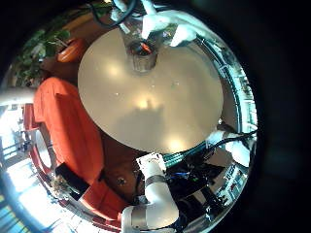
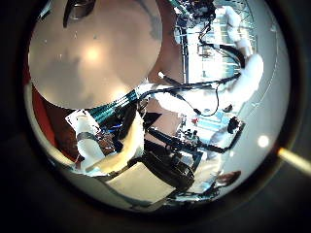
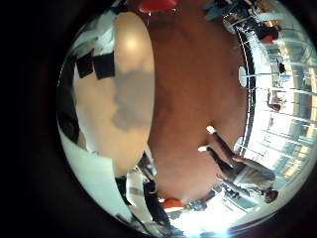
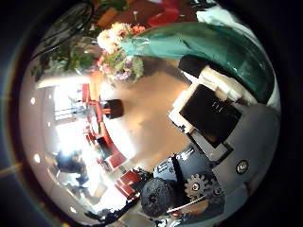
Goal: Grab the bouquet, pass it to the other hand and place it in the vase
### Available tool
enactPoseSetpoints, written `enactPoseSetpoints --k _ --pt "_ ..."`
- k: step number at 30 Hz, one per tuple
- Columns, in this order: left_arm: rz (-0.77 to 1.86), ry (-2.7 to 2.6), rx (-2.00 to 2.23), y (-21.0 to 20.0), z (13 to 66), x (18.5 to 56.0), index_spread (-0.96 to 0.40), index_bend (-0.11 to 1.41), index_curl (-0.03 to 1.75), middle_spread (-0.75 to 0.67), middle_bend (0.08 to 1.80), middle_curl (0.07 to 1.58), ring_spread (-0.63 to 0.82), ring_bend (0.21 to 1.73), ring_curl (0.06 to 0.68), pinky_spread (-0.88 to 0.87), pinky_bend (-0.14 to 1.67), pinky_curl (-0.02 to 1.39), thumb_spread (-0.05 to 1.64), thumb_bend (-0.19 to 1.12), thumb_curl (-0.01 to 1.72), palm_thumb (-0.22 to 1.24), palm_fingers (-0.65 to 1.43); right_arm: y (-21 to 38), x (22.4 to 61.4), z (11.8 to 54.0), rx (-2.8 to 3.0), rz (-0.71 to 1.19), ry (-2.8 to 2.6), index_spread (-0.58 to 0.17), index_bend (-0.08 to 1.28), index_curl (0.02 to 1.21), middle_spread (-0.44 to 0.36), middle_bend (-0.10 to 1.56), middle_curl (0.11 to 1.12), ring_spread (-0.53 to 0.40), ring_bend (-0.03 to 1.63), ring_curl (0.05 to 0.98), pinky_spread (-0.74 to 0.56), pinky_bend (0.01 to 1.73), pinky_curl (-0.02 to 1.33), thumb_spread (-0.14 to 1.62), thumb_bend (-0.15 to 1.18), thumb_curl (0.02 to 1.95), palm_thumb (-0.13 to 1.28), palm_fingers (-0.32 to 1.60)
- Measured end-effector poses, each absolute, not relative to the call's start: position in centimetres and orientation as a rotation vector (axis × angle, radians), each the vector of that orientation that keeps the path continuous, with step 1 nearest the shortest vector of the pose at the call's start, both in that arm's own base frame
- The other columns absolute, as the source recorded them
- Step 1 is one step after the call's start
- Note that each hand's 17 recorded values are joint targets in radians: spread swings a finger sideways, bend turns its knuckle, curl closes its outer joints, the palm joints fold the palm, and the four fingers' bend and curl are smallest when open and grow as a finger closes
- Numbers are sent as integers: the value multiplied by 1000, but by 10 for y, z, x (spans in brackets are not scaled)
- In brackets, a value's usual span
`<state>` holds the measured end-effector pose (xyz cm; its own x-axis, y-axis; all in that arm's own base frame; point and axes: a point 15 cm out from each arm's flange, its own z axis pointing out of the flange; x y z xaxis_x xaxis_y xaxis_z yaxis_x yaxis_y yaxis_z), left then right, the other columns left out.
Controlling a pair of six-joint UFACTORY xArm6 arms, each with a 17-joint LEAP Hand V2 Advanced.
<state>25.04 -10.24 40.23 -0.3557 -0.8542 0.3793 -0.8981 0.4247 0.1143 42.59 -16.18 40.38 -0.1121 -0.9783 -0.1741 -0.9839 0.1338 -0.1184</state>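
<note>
The vase (image 1: 143,56) stands upright near the far edge of a round table (image 1: 155,102) in the left little finger side palm view, right at my left hand's fingertips. Two of my left hand's fingertips (image 1: 163,27) reach out straight at that view's edge. The vase also shows in the left thumb side palm view (image 2: 78,10).
A long sofa (image 1: 68,131) curves round one side of the table. Both arm bases (image 1: 154,189) stand at the table's other side. The right little finger side palm view shows the table (image 3: 119,99) beside bare floor (image 3: 193,89). Potted plants (image 1: 49,44) stand behind the sofa.
</note>
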Motion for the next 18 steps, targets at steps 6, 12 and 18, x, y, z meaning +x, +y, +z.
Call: enactPoseSetpoints --k 6,12,18 --pt "230 -2261 1515 -98 410 255 81 182 351 379 191 308 546 503 191 518 248 318 1083 -23 340 386 163 -132 395 457 -1811 -27 2018 -236 1196 878 -162 1328 890 -199 1468 701 -193 1351 763 843 106 938 1183 1108" --pt "267 -2236 1520 -93 420 253 82 183 356 358 189 312 535 494 189 509 240 318 1086 -22 339 388 182 -124 377 494 -1643 18 1915 -225 1203 875 -155 1333 887 -194 1469 706 -190 1325 797 832 87 1010 1154 1114" --pt "316 -2202 1505 -85 428 247 84 179 357 344 194 319 526 499 189 499 227 315 1092 -23 340 388 203 -107 362 532 -1439 189 1738 -218 1206 869 -150 1337 881 -191 1471 708 -190 1300 823 828 80 1074 1141 1123"
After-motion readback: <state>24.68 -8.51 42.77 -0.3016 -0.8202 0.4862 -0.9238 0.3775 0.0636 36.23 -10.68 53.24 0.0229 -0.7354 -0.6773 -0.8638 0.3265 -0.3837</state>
